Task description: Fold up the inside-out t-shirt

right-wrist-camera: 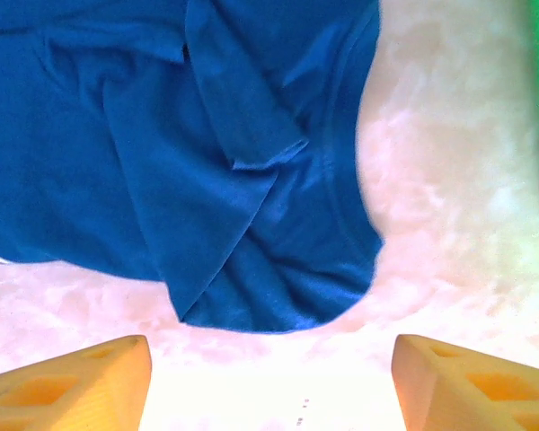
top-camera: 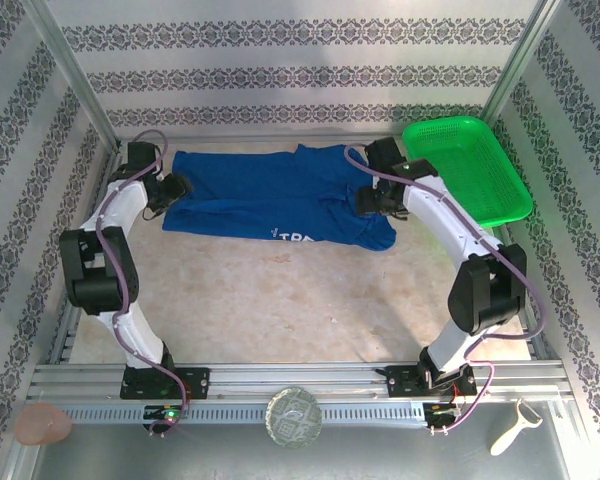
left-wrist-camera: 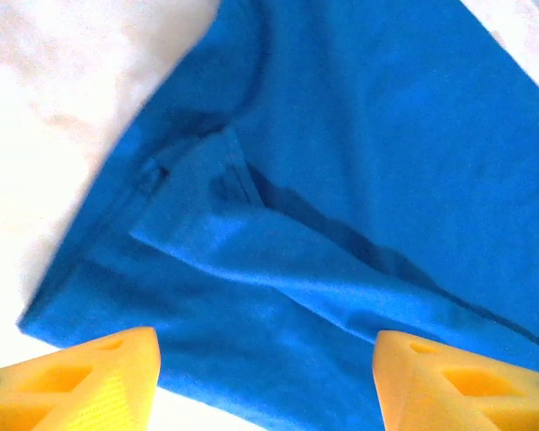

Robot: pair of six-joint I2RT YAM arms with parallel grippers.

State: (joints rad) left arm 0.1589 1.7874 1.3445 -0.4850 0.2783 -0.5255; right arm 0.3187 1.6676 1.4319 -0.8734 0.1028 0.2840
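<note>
Now we are holding the left gripper (left-wrist-camera: 265, 382) and the right gripper (right-wrist-camera: 269, 382) wide and empty over the ends of the t-shirt (top-camera: 270, 195), which is lying rumpled along the far edge of the worktop (top-camera: 280, 300). If we pinch one loose layer, we are risking a crooked fold.

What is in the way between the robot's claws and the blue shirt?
Nothing I can see. The left claw and right claw hang open at the ends of the shirt; the green basket sits off to the side.
</note>
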